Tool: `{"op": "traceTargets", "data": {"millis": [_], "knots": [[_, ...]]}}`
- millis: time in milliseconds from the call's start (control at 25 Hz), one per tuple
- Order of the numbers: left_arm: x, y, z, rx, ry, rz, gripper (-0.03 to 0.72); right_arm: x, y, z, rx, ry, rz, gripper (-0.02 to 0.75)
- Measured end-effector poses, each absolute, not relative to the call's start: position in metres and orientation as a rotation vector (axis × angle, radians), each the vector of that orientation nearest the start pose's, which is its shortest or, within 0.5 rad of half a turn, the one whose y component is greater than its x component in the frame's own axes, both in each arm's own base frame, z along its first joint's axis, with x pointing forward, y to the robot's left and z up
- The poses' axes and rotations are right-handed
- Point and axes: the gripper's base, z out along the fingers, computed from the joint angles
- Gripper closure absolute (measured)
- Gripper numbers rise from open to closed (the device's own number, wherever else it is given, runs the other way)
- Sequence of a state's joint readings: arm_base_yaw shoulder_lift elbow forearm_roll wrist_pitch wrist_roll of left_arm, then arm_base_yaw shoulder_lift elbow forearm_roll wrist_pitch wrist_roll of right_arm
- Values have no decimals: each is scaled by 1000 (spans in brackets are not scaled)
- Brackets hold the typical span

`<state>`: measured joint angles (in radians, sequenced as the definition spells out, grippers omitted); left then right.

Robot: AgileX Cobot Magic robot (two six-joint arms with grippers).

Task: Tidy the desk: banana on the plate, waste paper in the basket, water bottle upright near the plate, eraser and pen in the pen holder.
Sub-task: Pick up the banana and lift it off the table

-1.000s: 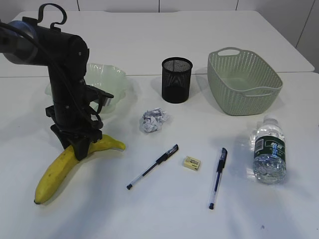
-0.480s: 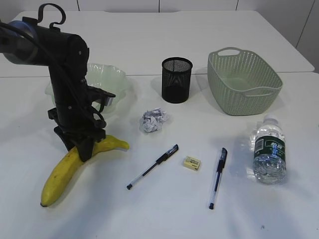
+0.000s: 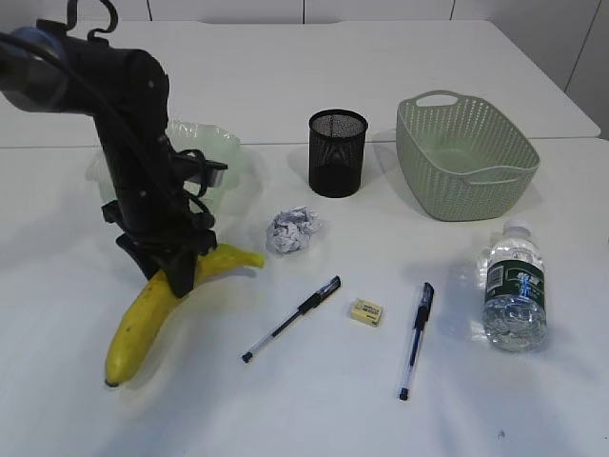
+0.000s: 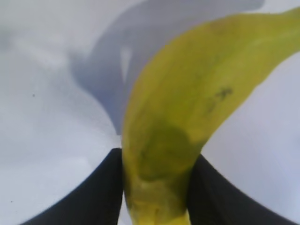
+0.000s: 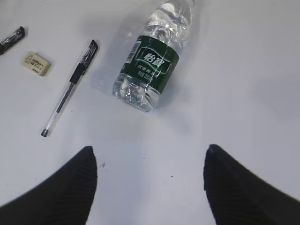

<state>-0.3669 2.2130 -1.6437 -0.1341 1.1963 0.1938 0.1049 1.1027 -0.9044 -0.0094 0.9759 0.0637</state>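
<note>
My left gripper (image 3: 179,274) is shut on the yellow banana (image 3: 147,319) near its stem end, and the banana hangs slanting down to the left. In the left wrist view the banana (image 4: 187,103) fills the space between both black fingers (image 4: 101,187). The pale green plate (image 3: 217,145) sits just behind the arm. Crumpled waste paper (image 3: 293,230), two pens (image 3: 290,319) (image 3: 416,340) and a yellow eraser (image 3: 366,311) lie mid-table. The water bottle (image 3: 515,286) lies on its side at the right. My right gripper (image 5: 150,154) hovers open above bare table, near the bottle (image 5: 152,58).
A black mesh pen holder (image 3: 337,152) stands behind the paper. The green woven basket (image 3: 466,157) sits at the back right. A second white table lies beyond. The left arm's black body hides part of the plate.
The left arm has swung to the right with the banana, bringing its stem end closer to the waste paper. The banana's lower tip has shifted right. Nothing else moved.
</note>
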Motion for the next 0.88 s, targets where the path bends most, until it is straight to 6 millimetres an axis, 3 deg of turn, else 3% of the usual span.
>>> {"op": "traceTargets", "data": {"millis": [480,880], "knots": [[414,-179,204,744,2944,-331,403,200,20,306,-59,2658,43,211],[428,-185,241,732,2809,-343,403,200,20,306,-59,2658,43,211]]}}
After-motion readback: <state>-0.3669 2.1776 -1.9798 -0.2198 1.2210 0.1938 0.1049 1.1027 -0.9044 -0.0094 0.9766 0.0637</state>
